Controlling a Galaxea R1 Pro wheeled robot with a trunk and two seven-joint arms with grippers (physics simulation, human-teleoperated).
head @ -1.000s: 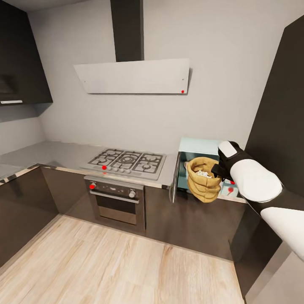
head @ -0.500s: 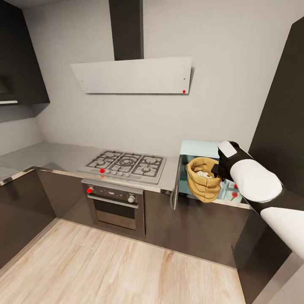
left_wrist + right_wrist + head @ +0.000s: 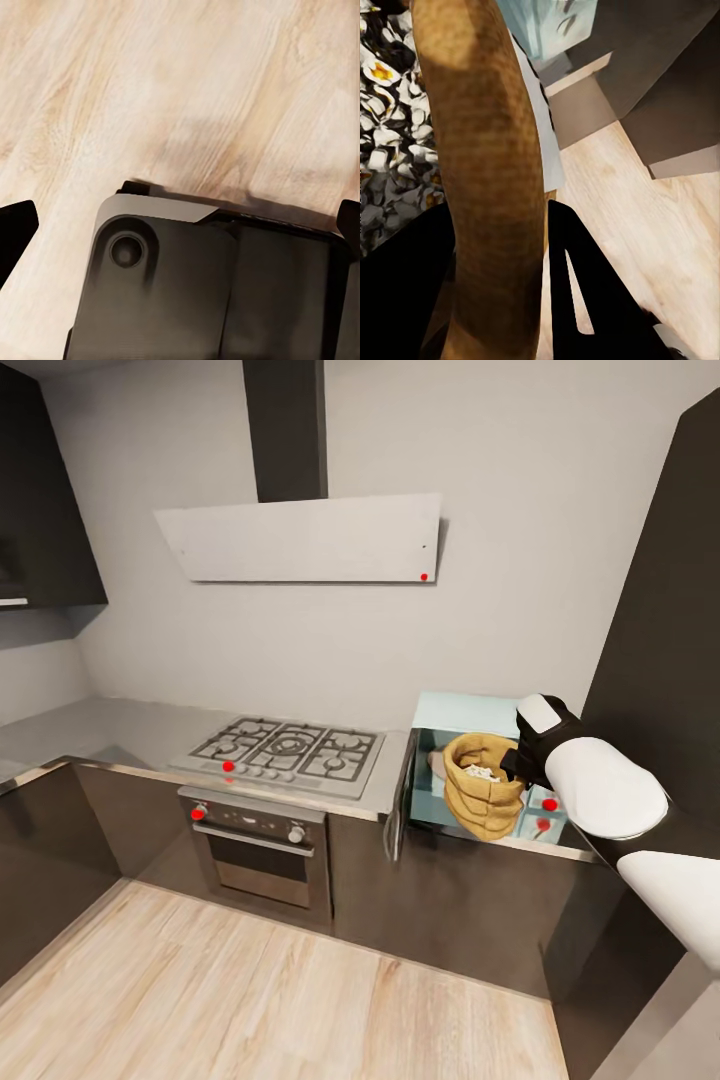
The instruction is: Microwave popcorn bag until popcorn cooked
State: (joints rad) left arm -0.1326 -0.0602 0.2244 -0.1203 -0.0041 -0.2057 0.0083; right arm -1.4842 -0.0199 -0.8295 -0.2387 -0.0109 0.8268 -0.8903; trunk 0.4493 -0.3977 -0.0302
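The popcorn bag hangs in the air right in front of the microwave, whose door stands swung open to the left. White popped kernels show in the bag's mouth. The right gripper has it by the rolled rim; in the right wrist view the brown rim runs between the two dark fingers, so they are clamped on that edge alone, one inside the bag and one outside.

That thin hold is my first worry. The bag's whole weight hangs from one pinch of paper, and I judge that a jolt from the base could let the rim slip or the bag swing and spill kernels.

The opening is the second. The bag looks nearly as tall as the cavity, so a slightly high or low approach could catch it on the frame or on the tabletop edge below. The open door, edge-on to the left, could be knocked by a sideways drift.

Beyond that sit the gas hob, the oven under it and the hood above.

The left gripper points at the wooden floor; its fingers sit wide apart, holding nothing.
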